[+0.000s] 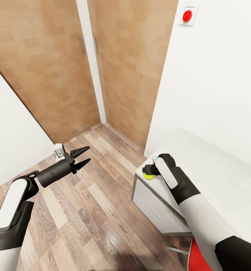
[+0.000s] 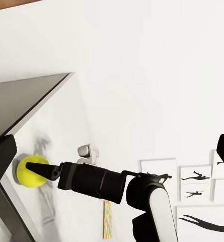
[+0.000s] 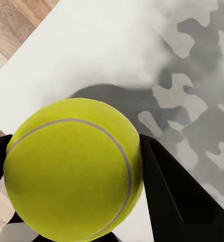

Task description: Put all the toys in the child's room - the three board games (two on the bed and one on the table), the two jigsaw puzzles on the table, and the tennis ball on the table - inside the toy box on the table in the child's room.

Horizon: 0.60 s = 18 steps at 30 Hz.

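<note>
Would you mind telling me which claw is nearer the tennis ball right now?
The right. The right claw has its fingers on both sides of the tennis ball at the table corner; the left claw hangs open over the floor, well away.

Right gripper (image 1: 149, 172) at the worktop (image 1: 215, 177) corner nearest the wooden doors (image 1: 65, 64), jaws closed on the tennis ball (image 1: 149, 175). Left gripper (image 1: 84, 156) off the worktop, over the floor (image 1: 91, 210), jaws apart.

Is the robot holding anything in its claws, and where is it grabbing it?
Yes. The right gripper squeezes the tennis ball across its middle, one finger on each side. The left gripper is open and holds nothing.
</note>
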{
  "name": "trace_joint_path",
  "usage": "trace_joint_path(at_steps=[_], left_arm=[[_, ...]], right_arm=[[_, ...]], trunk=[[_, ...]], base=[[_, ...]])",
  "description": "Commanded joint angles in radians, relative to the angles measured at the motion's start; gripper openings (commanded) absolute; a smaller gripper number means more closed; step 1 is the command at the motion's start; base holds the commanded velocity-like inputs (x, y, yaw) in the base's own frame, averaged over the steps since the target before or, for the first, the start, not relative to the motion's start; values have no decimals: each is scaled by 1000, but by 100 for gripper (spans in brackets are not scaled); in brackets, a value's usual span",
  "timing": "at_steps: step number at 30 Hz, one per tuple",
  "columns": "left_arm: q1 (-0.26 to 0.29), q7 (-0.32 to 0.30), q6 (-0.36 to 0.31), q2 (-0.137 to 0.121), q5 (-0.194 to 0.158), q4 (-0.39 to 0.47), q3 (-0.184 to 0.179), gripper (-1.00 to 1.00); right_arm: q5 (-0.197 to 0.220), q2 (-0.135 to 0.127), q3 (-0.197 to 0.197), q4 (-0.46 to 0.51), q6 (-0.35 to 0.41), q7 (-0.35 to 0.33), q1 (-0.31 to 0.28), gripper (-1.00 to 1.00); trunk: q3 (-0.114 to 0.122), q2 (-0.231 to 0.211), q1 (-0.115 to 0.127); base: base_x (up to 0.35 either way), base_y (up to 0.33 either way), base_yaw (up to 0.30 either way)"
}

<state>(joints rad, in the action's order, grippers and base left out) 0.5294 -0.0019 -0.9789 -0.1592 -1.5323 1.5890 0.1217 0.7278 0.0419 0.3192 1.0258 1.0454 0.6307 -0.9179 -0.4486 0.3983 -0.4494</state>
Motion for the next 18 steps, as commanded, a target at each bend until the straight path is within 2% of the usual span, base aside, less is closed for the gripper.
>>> trace_joint_path(at_steps=[1, 8, 11, 15, 18], left_arm=[[1, 0, -4, 0, 0, 0, 1, 100], [1, 0, -4, 2, 1, 0, 1, 100], [1, 1, -3, 2, 1, 0, 1, 100], [2, 2, -2, 3, 1, 0, 0, 100], [2, 2, -1, 4, 2, 0, 0, 100]], right_arm=[[10, 0, 1, 0, 2, 13, -1, -100], [9, -1, 0, 3, 2, 12, -1, -100], [10, -5, 0, 34, 2, 12, 0, -100], [12, -23, 0, 96, 2, 11, 3, -100], [15, -49, -4, 163, 2, 11, 4, -100]], trunk=[[-2, 2, -1], [-2, 2, -1], [-2, 2, -1], [-2, 2, -1], [-2, 2, -1]], base=[[0, 0, 0], [0, 0, 0], [0, 0, 0], [0, 0, 0], [0, 0, 0]])
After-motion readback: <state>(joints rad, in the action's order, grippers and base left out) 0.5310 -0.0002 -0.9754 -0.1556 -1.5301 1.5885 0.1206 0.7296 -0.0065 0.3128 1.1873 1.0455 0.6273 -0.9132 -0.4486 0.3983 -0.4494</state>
